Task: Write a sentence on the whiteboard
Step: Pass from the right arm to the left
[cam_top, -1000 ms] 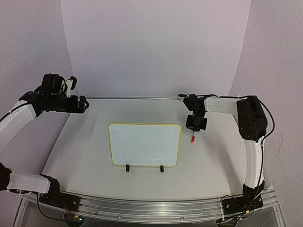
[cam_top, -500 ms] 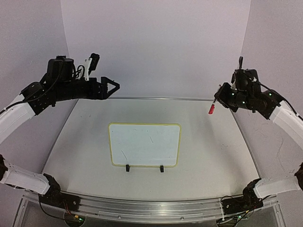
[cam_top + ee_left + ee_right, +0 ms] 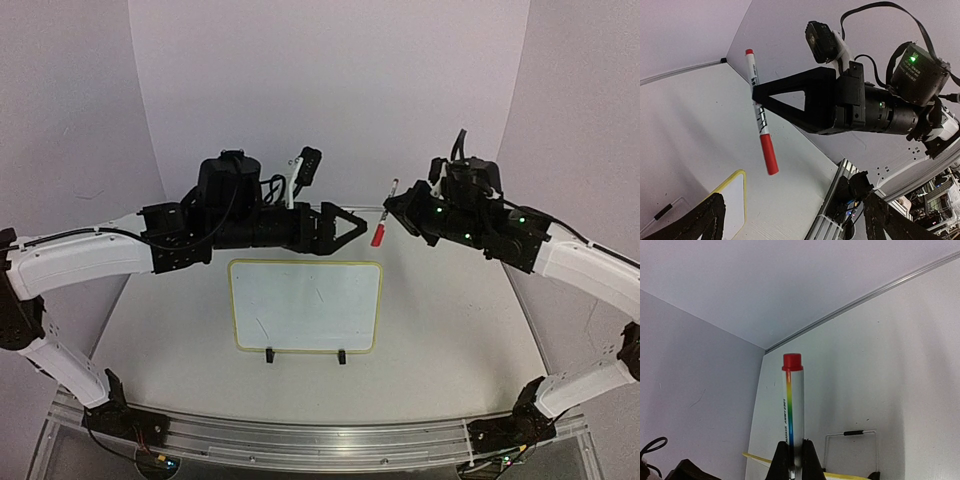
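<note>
The whiteboard (image 3: 305, 305), yellow-framed with two black clip feet on its near edge, lies flat in the middle of the table. It bears only a few faint short strokes; no sentence shows. My right gripper (image 3: 397, 213) is shut on a white marker (image 3: 381, 226) with a red cap, held in the air above the board's far right corner. In the right wrist view the marker (image 3: 792, 400) stands up from between my fingertips (image 3: 792, 462). My left gripper (image 3: 352, 225) is open and empty, just left of the marker (image 3: 761, 120), facing it. A board corner (image 3: 732, 200) shows below.
The table's metal rail (image 3: 320, 445) runs along the near edge and a white backdrop wall (image 3: 330, 100) stands behind. The right arm's wrist and cables (image 3: 900, 100) hang close in front of my left gripper.
Both arms have swung in from the sides to meet above the board's far edge. The right gripper carried the marker left; the left gripper moved right, up to the marker.
</note>
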{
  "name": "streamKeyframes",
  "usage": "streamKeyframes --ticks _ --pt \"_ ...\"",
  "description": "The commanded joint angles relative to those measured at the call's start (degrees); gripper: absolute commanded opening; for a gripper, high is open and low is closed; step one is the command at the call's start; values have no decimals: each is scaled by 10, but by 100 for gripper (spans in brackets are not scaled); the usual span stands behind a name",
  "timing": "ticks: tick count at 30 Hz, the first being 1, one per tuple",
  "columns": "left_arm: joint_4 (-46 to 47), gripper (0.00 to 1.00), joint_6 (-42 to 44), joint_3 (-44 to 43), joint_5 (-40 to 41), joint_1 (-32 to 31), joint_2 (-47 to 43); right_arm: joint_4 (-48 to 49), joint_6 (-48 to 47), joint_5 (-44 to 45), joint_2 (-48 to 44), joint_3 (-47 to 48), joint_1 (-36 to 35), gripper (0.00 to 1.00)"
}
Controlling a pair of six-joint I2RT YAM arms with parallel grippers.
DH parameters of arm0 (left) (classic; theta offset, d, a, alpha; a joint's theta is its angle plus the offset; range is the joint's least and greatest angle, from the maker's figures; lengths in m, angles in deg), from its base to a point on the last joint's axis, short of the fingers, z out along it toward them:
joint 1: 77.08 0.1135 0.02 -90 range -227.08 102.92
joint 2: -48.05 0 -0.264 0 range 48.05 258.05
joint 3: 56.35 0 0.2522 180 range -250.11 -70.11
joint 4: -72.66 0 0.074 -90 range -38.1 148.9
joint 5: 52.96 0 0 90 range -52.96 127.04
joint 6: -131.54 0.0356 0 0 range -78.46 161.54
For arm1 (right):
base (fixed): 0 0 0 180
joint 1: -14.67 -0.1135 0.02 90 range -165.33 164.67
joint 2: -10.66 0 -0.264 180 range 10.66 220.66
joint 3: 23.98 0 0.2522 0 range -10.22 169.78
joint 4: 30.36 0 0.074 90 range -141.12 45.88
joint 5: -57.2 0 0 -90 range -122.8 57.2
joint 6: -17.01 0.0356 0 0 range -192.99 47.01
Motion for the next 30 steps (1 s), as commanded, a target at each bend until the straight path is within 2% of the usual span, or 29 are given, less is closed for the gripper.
streamKeyframes --ticks 1,4,9,14,16,22,27,30 --pt "57 96 -35 -7 -12 -4 20 102 30 12 37 31 -39 0" --pt "53 93 -42 -6 -11 -5 28 110 32 18 57 43 -59 0" --pt "45 70 -53 -4 -6 -5 38 134 37 20 71 50 -74 0" --pt "24 60 -54 -2 19 -4 40 137 39 22 67 46 -81 0" --pt "22 57 -54 -2 26 -4 41 138 41 21 66 44 -83 0" --pt "-10 56 -52 -12 63 -4 48 141 44 22 60 37 -87 0" --pt "-2 35 -54 -12 57 -4 52 142 45 21 59 34 -90 0" --pt "13 27 -55 -6 52 -4 50 141 46 20 59 30 -91 0"
